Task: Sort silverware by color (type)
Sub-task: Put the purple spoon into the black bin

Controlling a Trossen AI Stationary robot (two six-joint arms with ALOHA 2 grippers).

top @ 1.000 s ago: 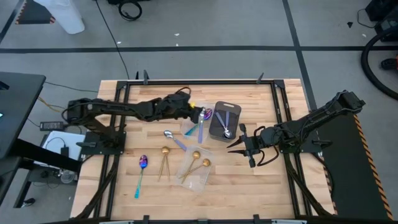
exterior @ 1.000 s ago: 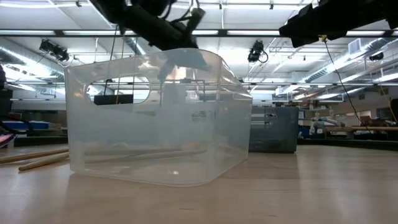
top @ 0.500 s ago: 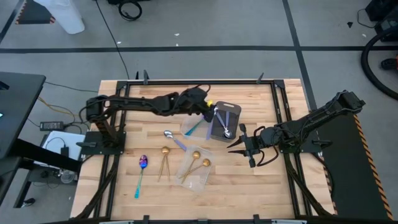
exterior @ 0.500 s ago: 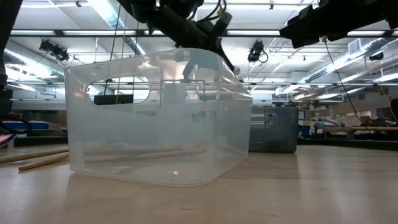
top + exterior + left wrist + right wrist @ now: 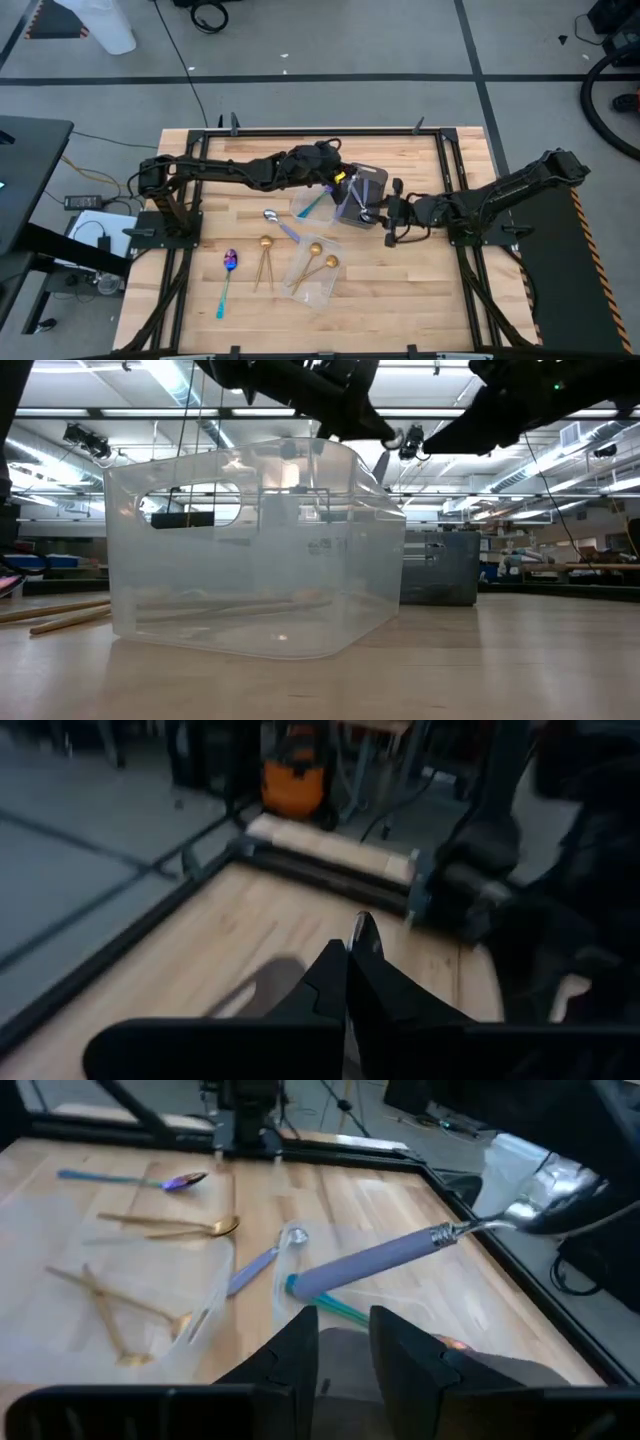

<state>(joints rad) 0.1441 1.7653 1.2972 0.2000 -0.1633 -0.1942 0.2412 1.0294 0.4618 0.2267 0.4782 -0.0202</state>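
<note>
My left gripper (image 5: 340, 182) is shut on a silver spoon with a pale lilac handle (image 5: 400, 1250), held in the air at the left edge of the dark grey tray (image 5: 368, 180). That tray holds a silver spoon. My right gripper (image 5: 392, 215) stands open, with nothing between its fingers, at the tray's right side. A teal-handled spoon (image 5: 312, 205) lies in a clear tray (image 5: 300, 212). Two gold spoons (image 5: 322, 262) lie in a nearer clear tray (image 5: 318, 290). A silver spoon (image 5: 275, 220), two gold spoons (image 5: 265, 255) and a purple spoon (image 5: 228, 275) lie on the table. My left gripper holds the spoon at its bowl end (image 5: 545, 1205), coming about level from the table's left. Its dark body hides the exact place of contact. The spoon is lifted clear, and its handle slants down toward the near side with its free end (image 5: 300, 1283) above the clear tray.
A black frame (image 5: 445, 170) runs along the wooden table's edges. In the low view the near clear tray (image 5: 260, 550) fills the middle and the dark grey tray (image 5: 440, 570) stands behind it. Bare wood lies at the near right (image 5: 400, 300).
My left gripper has carried the spoon toward the table's right, from over the clear tray to the dark tray's left edge, rising a little and rolling its wrist. My right gripper has swung toward the far edge and now stands close to the dark tray's right side.
</note>
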